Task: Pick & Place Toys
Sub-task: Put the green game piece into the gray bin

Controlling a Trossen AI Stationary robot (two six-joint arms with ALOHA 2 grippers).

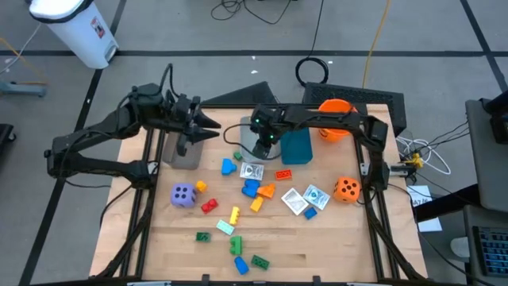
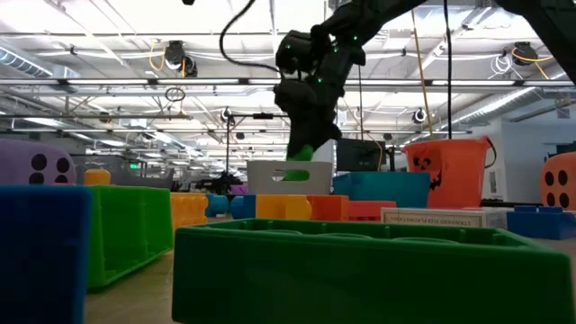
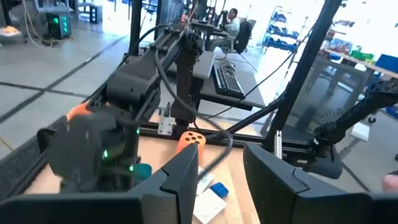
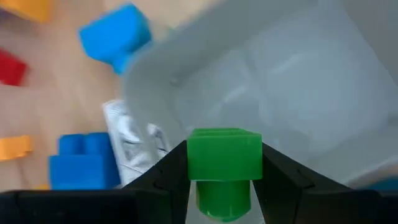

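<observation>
Toys are what we are moving here, and one of them, a green brick (image 4: 224, 163), is clamped between the fingers of the right gripper (image 1: 265, 140), which hangs just above centre of the high view, over the grey bin (image 4: 280, 81). In the right wrist view the brick sits squarely between the two dark fingers with the bin's pale interior spread out below it, so we judge the step in hand to be the carry-and-drop: the brick is lifted and poised above its container, not yet released.

The rest of the toys lie scattered across the counter (image 1: 317, 246): a purple die (image 1: 183, 195) at left of centre, an orange die (image 1: 346, 189) at right, white packets (image 1: 304, 199) between them, and loose bricks, including a blue brick (image 1: 251, 189) near the middle and more green ones at the lower centre. A teal bin (image 1: 297, 147) stands just right of the grey one, with an orange bucket (image 1: 335, 108) beyond it.

The left gripper (image 1: 208, 125) waits in the upper left of the high view, above another grey bin; its fingers stand a little apart with nothing between them.

Next, we think, the right fingers need to part while staying inside the bin's rim, so the brick falls in rather than glancing off the wall.
</observation>
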